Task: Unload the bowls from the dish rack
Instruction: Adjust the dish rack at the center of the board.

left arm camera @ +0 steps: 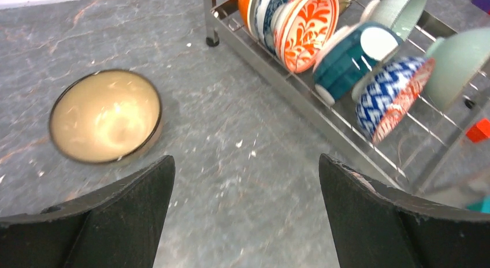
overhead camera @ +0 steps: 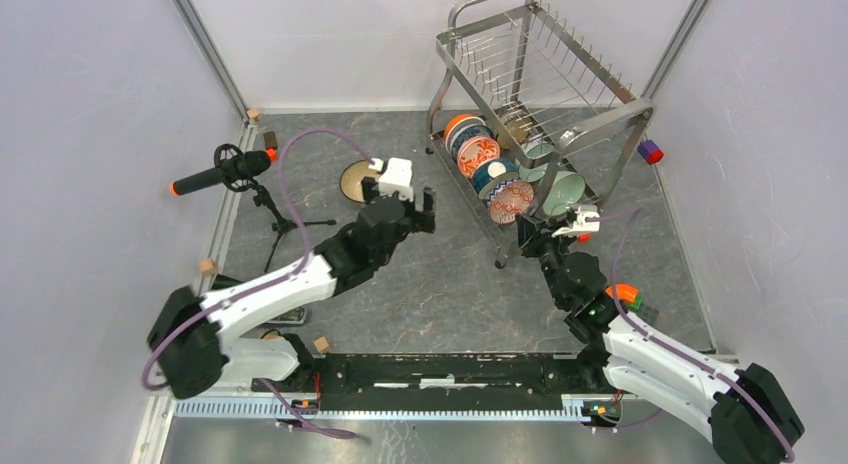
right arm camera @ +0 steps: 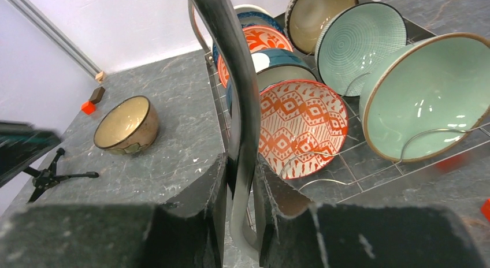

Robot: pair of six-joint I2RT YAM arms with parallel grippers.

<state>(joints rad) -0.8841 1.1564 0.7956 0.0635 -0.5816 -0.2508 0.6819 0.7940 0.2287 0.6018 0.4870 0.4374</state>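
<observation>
- The right end effector (right arm camera: pixel 240 167) is pinched nearly closed on the front chrome tube leg (right arm camera: pixel 231 77) of the two-tier chrome steel wire dish rack (overhead camera: pixel 605 124). It grips the frame and has no bowl in it.
- The left end effector (left arm camera: pixel 245 164) is spread as wide as it goes with nothing between its fingers, hovering over the grey stone-look desk (left arm camera: pixel 242 123) on the rack's left side.
- One round tan ceramic bowl with a dark rim (left arm camera: pixel 105 115) sits upright on the desk, left of the rack and apart from it. I'd call that one unloaded.
- The other bowls stand on edge in the rack's lower tier, in two rows along its long side.
- The round red-and-white patterned ceramic bowl (right arm camera: pixel 303 126) closes the near end of the left row, and a pale green ceramic bowl (right arm camera: pixel 427 97) stands just right of it.
- From the free left end effector, that left row lies ahead and to the right, rims upright, with the row's axis running along the rack's length.
- The right arm is nearer to the bowls but busy with the leg, so the left arm looks the likelier picker.
- No brand, label or writing is readable anywhere.
</observation>
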